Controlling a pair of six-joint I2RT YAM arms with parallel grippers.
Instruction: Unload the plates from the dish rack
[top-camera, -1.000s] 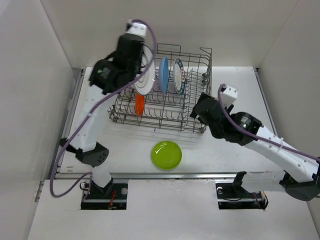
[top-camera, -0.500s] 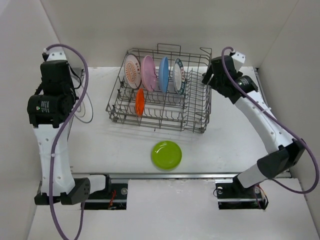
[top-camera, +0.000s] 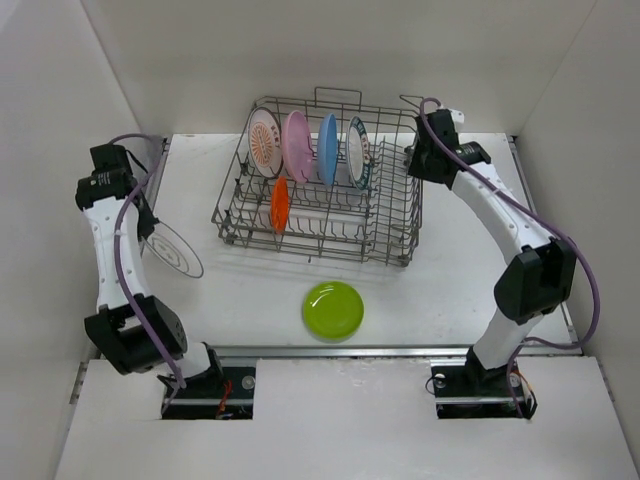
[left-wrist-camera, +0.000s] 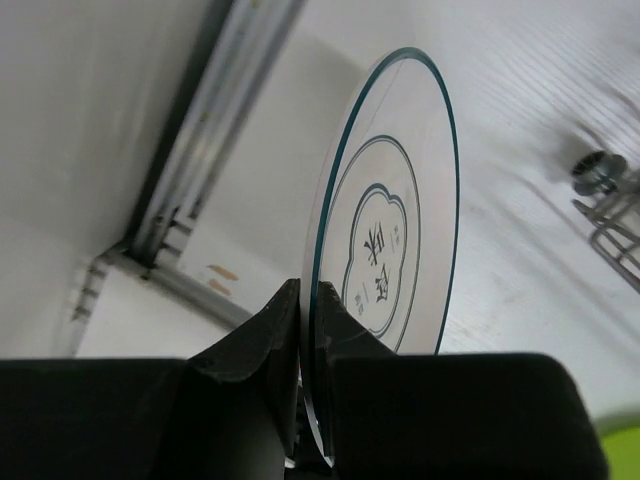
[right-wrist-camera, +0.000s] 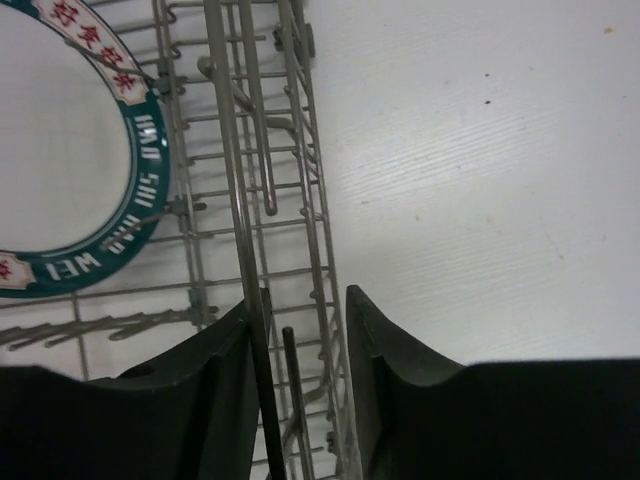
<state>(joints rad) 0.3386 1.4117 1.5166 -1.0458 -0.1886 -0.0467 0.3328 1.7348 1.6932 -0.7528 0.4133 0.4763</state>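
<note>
The grey wire dish rack (top-camera: 390, 250) stands at the back middle of the table. In it stand a red-patterned white plate (top-camera: 264, 143), a pink plate (top-camera: 296, 145), a blue plate (top-camera: 328, 150), a teal-rimmed plate (top-camera: 358, 152) and, lower, an orange plate (top-camera: 280, 204). A lime green plate (top-camera: 333, 308) lies flat in front of the rack. My left gripper (top-camera: 147, 226) is shut on the rim of a white ringed plate (top-camera: 172, 250), held on edge low over the table's left side; the left wrist view shows the grip (left-wrist-camera: 312, 300) on it (left-wrist-camera: 390, 200). My right gripper (top-camera: 415, 160) is open, its fingers astride the rack's right wall wires (right-wrist-camera: 303, 300).
White walls close in the left, back and right. A metal rail (left-wrist-camera: 220, 100) runs along the table's left edge just beyond the held plate. Another rail (top-camera: 350, 350) runs along the front edge. The teal-rimmed plate (right-wrist-camera: 70, 180) stands just left of my right fingers.
My left arm has swung from above the rack to the table's left side and lowered the ringed plate. My right arm has moved from the rack's front right to its far right wall.
</note>
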